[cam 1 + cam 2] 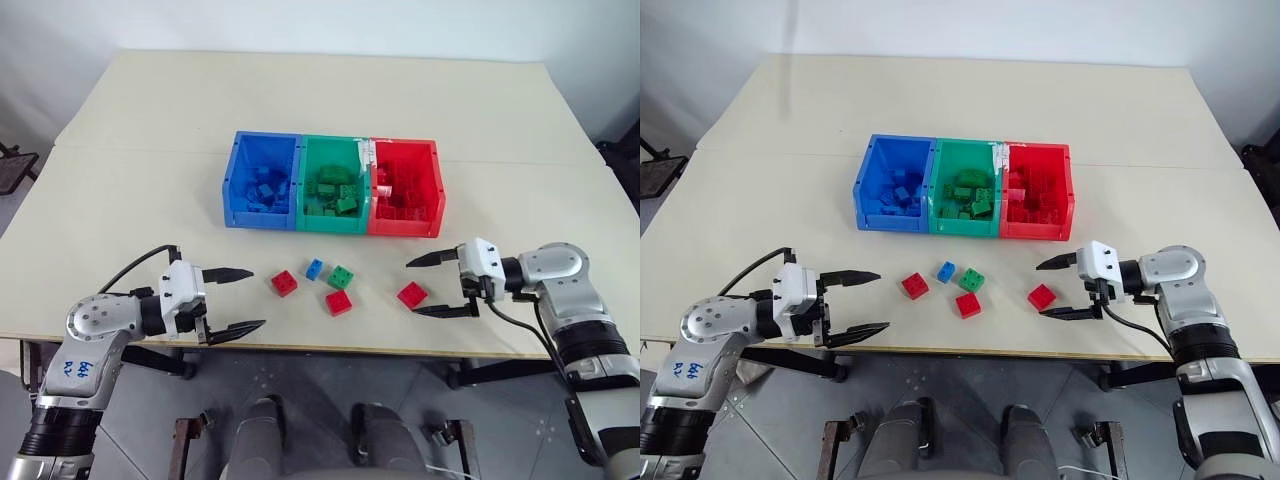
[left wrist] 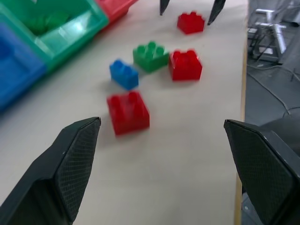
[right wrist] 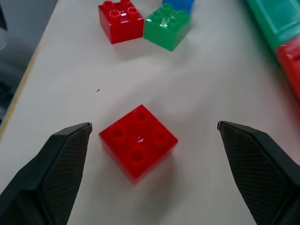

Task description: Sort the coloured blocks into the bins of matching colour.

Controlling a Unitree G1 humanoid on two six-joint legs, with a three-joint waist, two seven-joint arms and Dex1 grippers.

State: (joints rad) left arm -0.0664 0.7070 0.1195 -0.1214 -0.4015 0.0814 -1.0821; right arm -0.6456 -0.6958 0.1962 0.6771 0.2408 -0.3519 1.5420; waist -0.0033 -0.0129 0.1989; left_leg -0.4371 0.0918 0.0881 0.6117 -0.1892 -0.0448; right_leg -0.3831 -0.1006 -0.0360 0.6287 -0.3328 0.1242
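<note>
At the left, the left gripper point(image 1: 239, 299) is held just above the near edge of the tabletop point(image 1: 140, 180), its jaws released and spread wide with nothing between them. Just beyond its fingertips, toward the middle, a red block point(image 1: 284, 283) is seen lying apart from the jaws. Further right, a small blue block point(image 1: 314, 268) and a green block point(image 1: 341, 277) are set close together, and a second red block point(image 1: 338, 302) lies just in front of the green one, touching or nearly touching it. A third red block point(image 1: 411, 294) is placed to the right, directly between the two spread fingers of the right gripper point(image 1: 421, 287); the jaws are released and wide, and neither finger is seen touching the block in the right wrist view.

Behind the loose blocks, three joined bins are lined up: the blue bin point(image 1: 232, 185) on the left, the green bin point(image 1: 308, 150) in the middle and the red bin point(image 1: 436, 190) on the right, each already holding blocks of its own colour.

The tabletop is pale beige, with a seam running across it behind the bins. A white wall is seen beyond it, and grey floor below its near edge.
</note>
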